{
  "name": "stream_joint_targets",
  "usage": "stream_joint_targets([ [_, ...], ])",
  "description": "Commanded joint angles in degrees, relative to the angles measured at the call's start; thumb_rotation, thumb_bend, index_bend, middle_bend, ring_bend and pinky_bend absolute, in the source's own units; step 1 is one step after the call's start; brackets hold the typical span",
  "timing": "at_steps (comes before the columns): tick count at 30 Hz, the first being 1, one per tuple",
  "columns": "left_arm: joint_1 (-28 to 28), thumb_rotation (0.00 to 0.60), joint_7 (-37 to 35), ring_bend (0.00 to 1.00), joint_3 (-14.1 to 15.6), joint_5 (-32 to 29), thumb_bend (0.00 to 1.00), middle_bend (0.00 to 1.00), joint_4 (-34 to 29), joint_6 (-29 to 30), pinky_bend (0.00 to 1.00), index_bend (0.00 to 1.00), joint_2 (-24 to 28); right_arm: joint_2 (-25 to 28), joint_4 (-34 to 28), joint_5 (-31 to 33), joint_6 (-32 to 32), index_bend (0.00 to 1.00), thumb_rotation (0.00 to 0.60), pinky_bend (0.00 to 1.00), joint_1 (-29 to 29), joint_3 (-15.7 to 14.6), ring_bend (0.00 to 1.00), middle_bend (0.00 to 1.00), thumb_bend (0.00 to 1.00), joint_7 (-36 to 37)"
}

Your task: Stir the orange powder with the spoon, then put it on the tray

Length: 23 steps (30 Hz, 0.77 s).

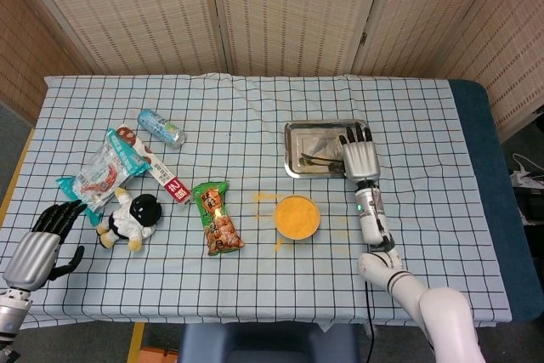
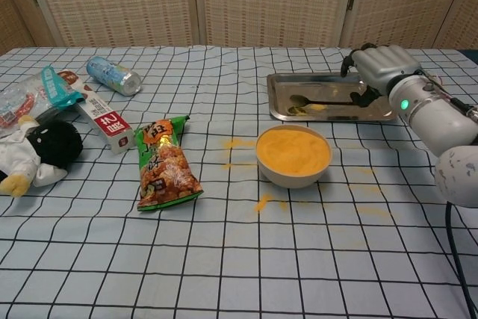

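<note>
Now the right robot hand (image 2: 376, 65) pinches the spoon (image 2: 321, 100), lying sideways inside the tray (image 2: 280, 113), bowl end left, beside the bowl (image 2: 293, 156).

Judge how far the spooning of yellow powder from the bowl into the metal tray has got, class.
Done: a small yellow heap lies in the metal tray. In hand: the right hand holds the spoon with its scoop low in the tray, by that heap. Left: the bowl looks nearly full of yellow powder, and spilled powder dots the cloth. The left hand rests idle at the table's edge.
</note>
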Motion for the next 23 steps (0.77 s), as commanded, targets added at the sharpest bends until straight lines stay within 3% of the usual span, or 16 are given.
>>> stream_joint_targets([
  [1, 0.0, 0.600, 0.2, 0.00, 0.1, 0.1, 0.49, 0.00, -0.1, 0.0, 0.06, 0.00, 0.0, 3.5, -5.4, -0.1, 1.7, 0.00, 0.600, 0.06, -1.9, -0.3, 0.00, 0.00, 0.20, -0.1],
  [5, 0.2, 0.600, 0.6, 0.00, 0.1, 0.3, 0.49, 0.00, -0.4, 0.6, 0.06, 0.00, 0.1, 11.8, -21.7, -1.5, 8.4, 0.00, 0.600, 0.06, -8.2, -1.9, 0.00, 0.00, 0.16, -0.3],
  [7, 0.5, 0.600, 0.7, 0.00, 0.0, 0.3, 0.49, 0.00, -0.5, 1.1, 0.06, 0.00, 0.2, 19.0, -36.5, -3.0, 13.8, 0.00, 0.600, 0.05, -14.4, -4.7, 0.00, 0.00, 0.16, -1.7],
  [9, 0.8, 0.600, 0.9, 0.00, -0.1, 0.4, 0.49, 0.00, -0.6, 2.1, 0.06, 0.00, 0.3, 27.1, -51.9, -5.1, 20.0, 0.00, 0.600, 0.04, -21.2, -8.8, 0.00, 0.00, 0.16, -4.4],
  [12, 1.4, 0.600, 1.5, 0.00, -0.3, 1.0, 0.49, 0.00, -0.4, 3.8, 0.06, 0.00, 0.0, 36.6, -67.1, -9.8, 28.1, 0.00, 0.600, 0.01, -29.8, -16.5, 0.00, 0.00, 0.16, -7.4],
  [14, 1.7, 0.600, 2.4, 0.00, -0.3, 1.3, 0.49, 0.00, -0.2, 4.6, 0.06, 0.00, -0.5, 40.3, -71.4, -12.8, 32.5, 0.00, 0.600, 0.00, -34.2, -20.6, 0.00, 0.00, 0.16, -7.3],
  [17, 1.8, 0.600, 4.5, 0.00, -0.2, 1.7, 0.49, 0.00, -0.4, 4.8, 0.06, 0.00, -0.9, 43.6, -72.7, -15.5, 37.9, 0.00, 0.600, 0.00, -40.1, -25.3, 0.00, 0.00, 0.16, -5.1],
  [20, 1.7, 0.600, 6.6, 0.00, -0.1, 1.1, 0.49, 0.00, -1.2, 4.0, 0.06, 0.00, -1.2, 45.2, -70.3, -16.6, 39.0, 0.00, 0.600, 0.00, -42.5, -27.3, 0.00, 0.00, 0.17, -3.8],
  [23, 1.6, 0.600, 7.9, 0.00, -0.4, 0.6, 0.49, 0.00, -1.5, 3.6, 0.06, 0.00, -1.6, 46.5, -71.3, -15.7, 39.5, 0.00, 0.600, 0.00, -43.0, -25.5, 0.00, 0.00, 0.17, -0.8],
])
